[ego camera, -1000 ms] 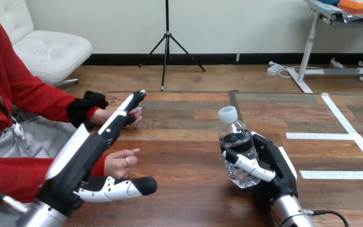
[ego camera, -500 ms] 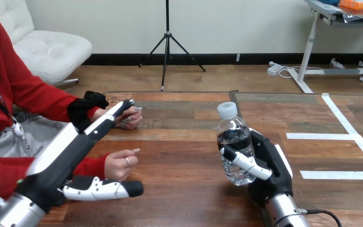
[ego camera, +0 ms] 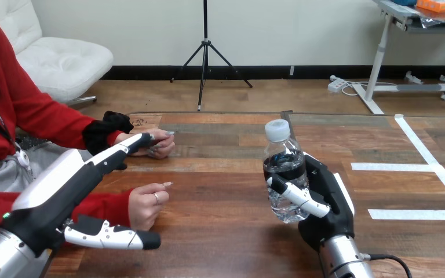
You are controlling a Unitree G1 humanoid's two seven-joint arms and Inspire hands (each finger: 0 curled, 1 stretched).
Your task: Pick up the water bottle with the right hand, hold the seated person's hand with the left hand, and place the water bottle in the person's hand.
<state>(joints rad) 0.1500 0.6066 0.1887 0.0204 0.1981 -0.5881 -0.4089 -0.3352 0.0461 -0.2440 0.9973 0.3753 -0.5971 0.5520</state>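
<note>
My right hand is curled round a clear water bottle with a white cap, held upright just above the table at centre right. My left hand is open at the lower left, fingers straight and reaching toward the person's far hand, thumb stretched out low to the right. The person's near hand rests loosely curled on the table beside my left palm, just above the thumb. I cannot tell whether my fingertips touch the far hand.
The wooden table has white tape lines at the right. The person sits at the left with both red-sleeved arms on the table edge.
My left hand has dropped lower and swung left, its fingers now level with the person's far hand. My right hand has carried the bottle slightly left and up.
</note>
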